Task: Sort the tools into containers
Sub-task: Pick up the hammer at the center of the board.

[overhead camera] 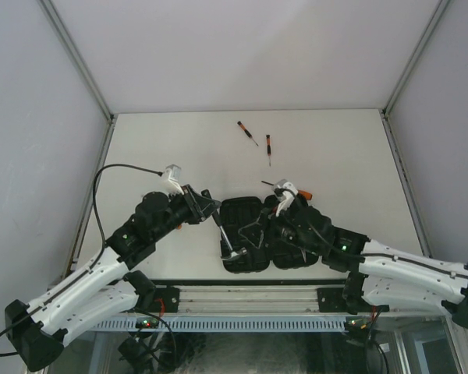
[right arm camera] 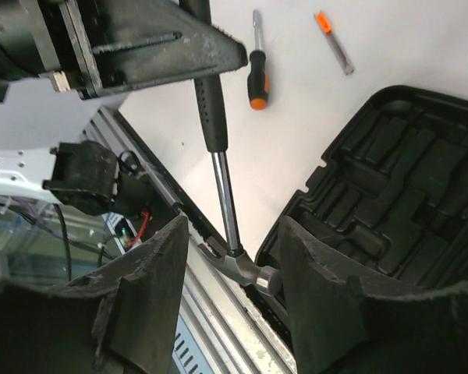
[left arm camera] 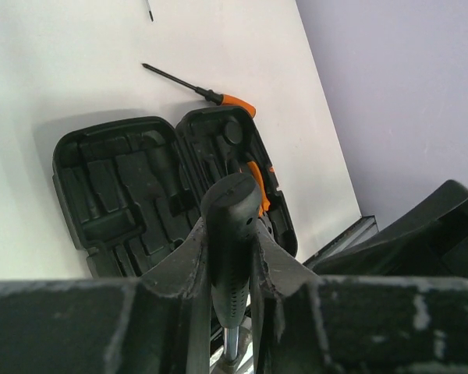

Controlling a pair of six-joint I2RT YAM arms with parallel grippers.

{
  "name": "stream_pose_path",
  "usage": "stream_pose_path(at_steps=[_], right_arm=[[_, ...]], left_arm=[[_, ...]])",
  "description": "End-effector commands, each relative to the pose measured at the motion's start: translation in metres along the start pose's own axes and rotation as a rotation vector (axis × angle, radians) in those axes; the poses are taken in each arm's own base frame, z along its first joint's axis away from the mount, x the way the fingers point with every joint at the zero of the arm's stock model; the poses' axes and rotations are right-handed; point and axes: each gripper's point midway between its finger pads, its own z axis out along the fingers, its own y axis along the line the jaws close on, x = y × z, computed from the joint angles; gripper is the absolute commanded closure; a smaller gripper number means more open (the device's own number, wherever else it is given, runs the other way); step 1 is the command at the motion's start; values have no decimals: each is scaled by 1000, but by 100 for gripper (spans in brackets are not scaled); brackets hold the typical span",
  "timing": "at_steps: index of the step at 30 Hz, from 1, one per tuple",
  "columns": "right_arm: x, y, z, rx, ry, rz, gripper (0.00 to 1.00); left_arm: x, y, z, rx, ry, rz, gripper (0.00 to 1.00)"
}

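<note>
Hammer (left arm camera: 232, 226) handle clamped between left fingers (left arm camera: 287, 269), head above case (left arm camera: 117, 183).

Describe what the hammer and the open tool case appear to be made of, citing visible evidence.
Hammer: shaft and head look like polished steel, bright and reflective; the grip looks like matt black rubber or plastic, dimpled. Tool case: apparently moulded black plastic, dull sheen, shaped slots.

A robotics lab is indicated: a white desk (overhead camera: 335, 148) is enclosed by plain walls (overhead camera: 242, 47) on aluminium posts (overhead camera: 78, 62), and a left arm (overhead camera: 86, 288) and right arm (overhead camera: 405, 269) are bolted to a rail (overhead camera: 242, 294).
</note>
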Motion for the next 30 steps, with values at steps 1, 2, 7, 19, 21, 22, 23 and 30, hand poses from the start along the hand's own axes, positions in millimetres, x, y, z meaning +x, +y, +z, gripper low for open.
stream_pose_path(at_steps=[1, 2, 7, 19, 21, 22, 23, 30], right_arm=[[-12, 23, 15, -14, -15, -76, 51], [-7, 24, 19, -10, 3, -87, 52], [14, 27, 32, 14, 79, -123, 53], [40, 22, 50, 57, 177, -157, 59], [44, 21, 51, 65, 190, -165, 60], [46, 20, 51, 70, 196, -170, 61], [48, 19, 51, 77, 202, -175, 62], [56, 7, 54, 157, 224, -193, 68]], left_arm=[[-42, -44, -10, 114, -108, 7, 100], [-42, -44, -10, 112, -108, 7, 100], [-42, -44, -10, 111, -107, 7, 100], [-41, -42, -9, 102, -102, 6, 100], [-41, -42, -8, 99, -102, 5, 100], [-41, -41, -8, 96, -102, 5, 100], [-41, -41, -8, 96, -102, 4, 100], [-39, -40, -7, 94, -96, 2, 100]])
